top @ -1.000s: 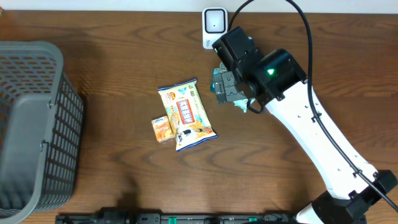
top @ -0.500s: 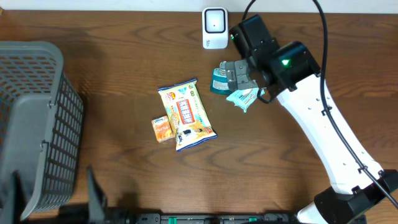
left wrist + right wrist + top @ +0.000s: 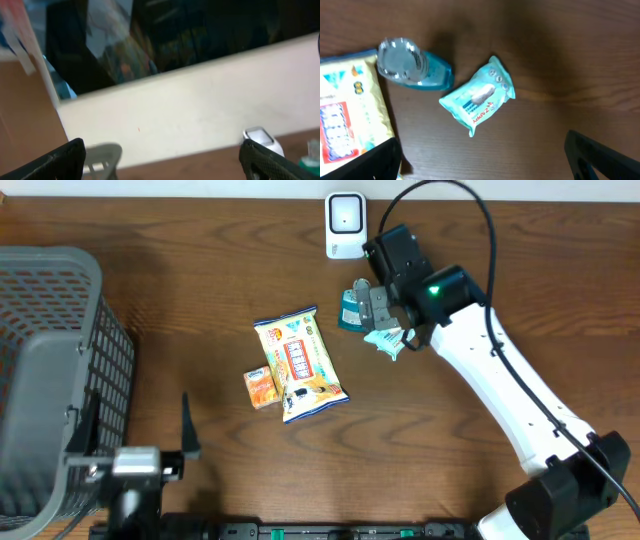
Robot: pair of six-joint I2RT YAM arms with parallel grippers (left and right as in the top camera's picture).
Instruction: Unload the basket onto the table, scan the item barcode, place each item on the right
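R jaws were wide open, empty, above teal packet (image 3: pixel 477 102) on desk (image 3: pixel 560 50). It lay at 12 o'clock from them in wrist view, long axis approx 2-8. L jaws also open, far off at desk's 7 o'clock; R arm (image 3: pixel 500 380) nearer.

Reaches in from 5 o'clock with the white right arm (image 3: pixel 510 410), stretched toward 12. Hangs the right gripper (image 3: pixel 378 308) over the worktop, pointing down, jaws spread wide and empty. Sits the left gripper (image 3: pixel 136 430) high at 7 o'clock, aimed level toward 12, jaws wide apart, empty.
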